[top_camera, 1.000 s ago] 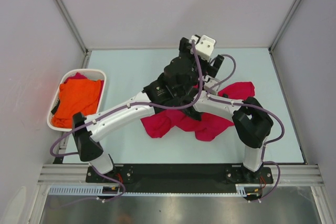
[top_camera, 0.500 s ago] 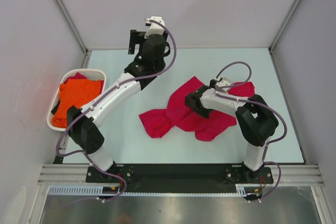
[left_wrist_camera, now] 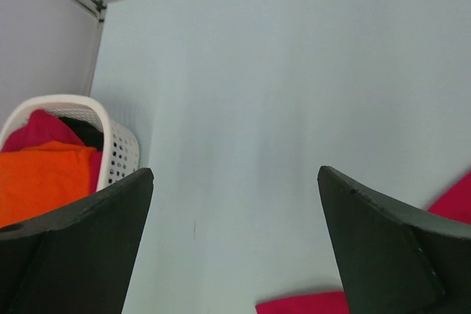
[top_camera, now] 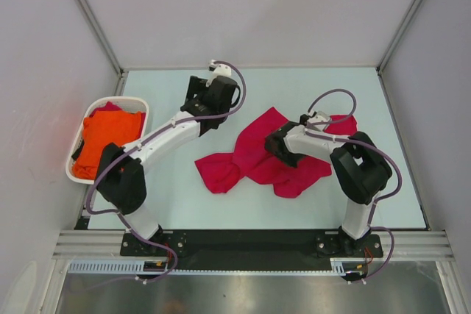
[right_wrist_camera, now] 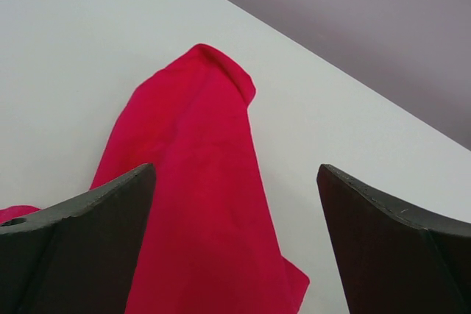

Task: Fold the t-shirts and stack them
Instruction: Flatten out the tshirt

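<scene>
The crimson t-shirt (top_camera: 254,163) lies crumpled on the pale table, in the middle toward the right. My right gripper (top_camera: 274,145) is open just above its upper fold. In the right wrist view the open gripper (right_wrist_camera: 235,168) frames a long red fold of the shirt (right_wrist_camera: 199,182), and nothing is held. The orange t-shirt (top_camera: 107,141) lies in the white basket (top_camera: 144,108) at the left. My left gripper (top_camera: 200,104) is open and empty, raised above bare table between the basket and the red shirt. In the left wrist view the left gripper (left_wrist_camera: 235,174) is open, with the orange shirt (left_wrist_camera: 37,182) at the left and red cloth (left_wrist_camera: 309,303) at the bottom.
The basket (left_wrist_camera: 121,156) also holds a red cloth (left_wrist_camera: 44,126) and something dark under the orange shirt. Grey walls with metal posts close in the back and both sides. Purple cables loop off both arms.
My left arm has left the red shirt, swung to the back left, then dropped lower there. The shirt's upper fold still lies under my right gripper. My right gripper has barely moved.
</scene>
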You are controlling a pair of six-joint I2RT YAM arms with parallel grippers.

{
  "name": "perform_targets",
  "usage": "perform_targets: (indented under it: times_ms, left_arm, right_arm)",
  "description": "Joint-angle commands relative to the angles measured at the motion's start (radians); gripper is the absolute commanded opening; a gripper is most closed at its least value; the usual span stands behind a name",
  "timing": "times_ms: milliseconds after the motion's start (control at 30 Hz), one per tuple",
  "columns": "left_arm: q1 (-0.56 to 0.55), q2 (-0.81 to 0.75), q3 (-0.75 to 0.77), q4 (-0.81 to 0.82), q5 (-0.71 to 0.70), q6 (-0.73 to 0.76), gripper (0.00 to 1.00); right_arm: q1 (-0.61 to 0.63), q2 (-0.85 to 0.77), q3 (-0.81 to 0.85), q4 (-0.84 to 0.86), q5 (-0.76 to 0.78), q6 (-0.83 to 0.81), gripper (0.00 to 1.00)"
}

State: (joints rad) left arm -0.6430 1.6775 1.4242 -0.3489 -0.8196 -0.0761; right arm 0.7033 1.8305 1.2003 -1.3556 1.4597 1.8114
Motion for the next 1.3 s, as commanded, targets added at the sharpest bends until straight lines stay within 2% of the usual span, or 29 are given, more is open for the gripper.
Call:
perform_targets:
  times_ms: [0, 233, 333, 433, 467, 500, 533, 567, 600, 633, 700, 800, 833, 867, 933, 967, 1000, 1067, 1100, 1267]
  left_arm:
    - [-0.001, -0.05, -0.079, -0.016, 0.066, -0.091, 1.0]
    - [-0.01, -0.065, -0.162, -0.022, 0.085, -0.14, 1.0]
    - [-0.017, -0.075, -0.18, -0.018, 0.092, -0.145, 1.0]
    - [-0.023, -0.073, -0.182, -0.022, 0.086, -0.145, 1.0]
    - [-0.024, -0.073, -0.183, -0.022, 0.086, -0.145, 1.0]
    - [-0.029, -0.075, -0.185, -0.022, 0.083, -0.146, 1.0]
    - [-0.03, -0.075, -0.186, -0.024, 0.08, -0.146, 1.0]
    - [-0.032, -0.076, -0.191, -0.024, 0.077, -0.148, 1.0]
    - [-0.033, -0.076, -0.191, -0.025, 0.076, -0.149, 1.0]
    - [-0.035, -0.076, -0.192, -0.024, 0.073, -0.149, 1.0]
    - [-0.038, -0.075, -0.196, -0.025, 0.073, -0.154, 1.0]
    - [-0.041, -0.064, -0.192, -0.025, 0.082, -0.163, 1.0]
    - [-0.043, -0.061, -0.189, -0.028, 0.085, -0.166, 1.0]
    - [-0.044, -0.056, -0.188, -0.03, 0.089, -0.168, 1.0]
    - [-0.046, -0.055, -0.188, -0.033, 0.088, -0.166, 1.0]
    - [-0.046, -0.056, -0.186, -0.036, 0.079, -0.162, 1.0]
    - [-0.046, -0.056, -0.188, -0.042, 0.071, -0.156, 0.99]
    - [-0.046, -0.061, -0.191, -0.045, 0.056, -0.146, 1.0]
    - [-0.046, -0.062, -0.194, -0.048, 0.045, -0.139, 1.0]
    - [-0.046, -0.061, -0.202, -0.045, 0.043, -0.139, 1.0]
  right_arm:
    - [0.018, -0.062, -0.054, -0.152, 0.1, 0.086, 0.96]
    - [0.056, -0.08, -0.113, -0.148, 0.009, 0.124, 0.96]
    - [0.056, -0.096, -0.108, -0.085, -0.037, 0.036, 0.95]
    - [0.047, -0.172, -0.14, 0.129, -0.109, -0.209, 0.95]
    - [0.027, -0.213, -0.163, 0.233, -0.142, -0.461, 0.95]
    - [0.006, -0.3, -0.236, 0.47, -0.25, -0.575, 0.93]
    - [-0.017, -0.365, -0.281, 0.6, -0.315, -0.695, 0.88]
    - [-0.04, -0.417, -0.335, 0.807, -0.364, -0.809, 0.85]
    - [-0.06, -0.463, -0.411, 0.89, -0.392, -0.946, 0.82]
    - [-0.062, -0.531, -0.438, 0.956, -0.404, -1.021, 0.77]
    - [-0.086, -0.534, -0.43, 0.986, -0.395, -1.095, 0.74]
    - [-0.148, -0.447, -0.334, 0.905, -0.433, -1.116, 0.75]
    - [-0.168, -0.433, -0.326, 0.909, -0.452, -1.144, 0.76]
    - [-0.183, -0.43, -0.338, 0.982, -0.485, -1.197, 0.77]
    - [-0.243, -0.453, -0.363, 1.059, -0.664, -1.3, 0.78]
    - [-0.269, -0.494, -0.408, 1.157, -0.75, -1.333, 0.78]
    - [-0.295, -0.52, -0.43, 1.199, -0.901, -1.345, 0.79]
    - [-0.378, -0.565, -0.482, 1.297, -1.027, -1.395, 0.8]
    - [-0.399, -0.598, -0.492, 1.323, -1.141, -1.419, 0.82]
    - [-0.464, -0.611, -0.466, 1.443, -1.39, -1.478, 0.83]
